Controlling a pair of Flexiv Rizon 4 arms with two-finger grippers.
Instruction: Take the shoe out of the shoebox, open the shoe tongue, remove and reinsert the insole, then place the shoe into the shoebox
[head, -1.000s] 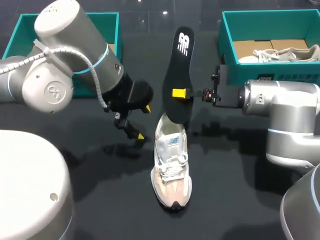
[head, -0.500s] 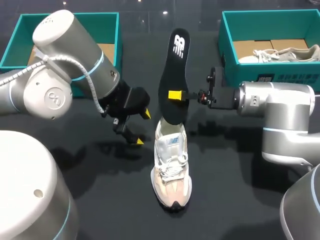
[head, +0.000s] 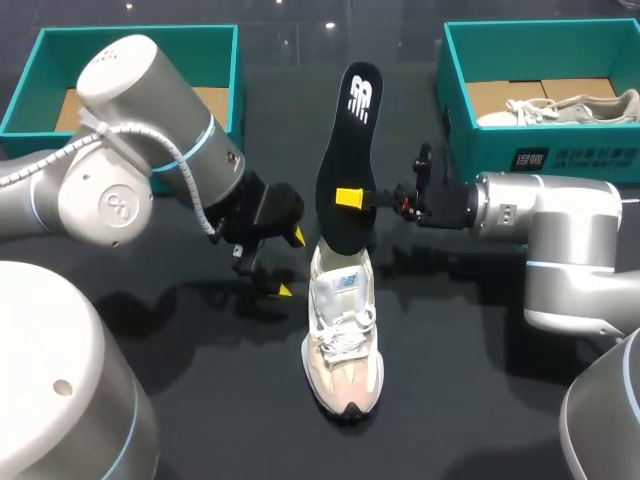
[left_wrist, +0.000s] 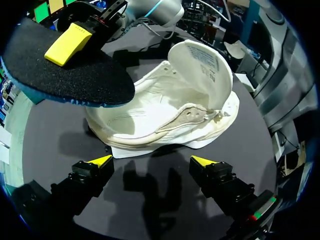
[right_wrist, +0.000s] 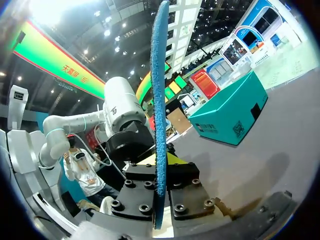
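Observation:
A beige and white shoe (head: 342, 340) lies on the black table, toe toward the front edge, its tongue (left_wrist: 202, 65) folded back. The black insole (head: 347, 160) stands upright over the shoe's heel opening. My right gripper (head: 349, 197) is shut on its lower part. In the right wrist view the insole's blue edge (right_wrist: 160, 100) runs up from between that gripper's (right_wrist: 160, 192) fingers. My left gripper (head: 290, 263) hangs open just left of the shoe's heel. In its own view the left gripper (left_wrist: 152, 161) points at the shoe's side (left_wrist: 165, 115), with the insole (left_wrist: 65, 75) above.
A teal shoebox (head: 38, 60) stands at the back left behind my left arm. A second teal box (head: 540, 150) at the back right holds another pale shoe (head: 570, 108). Bare black table lies left and right of the shoe.
My right arm has carried the insole slightly left and lower, closer over the shoe's heel. My left gripper has come down a little, staying open.

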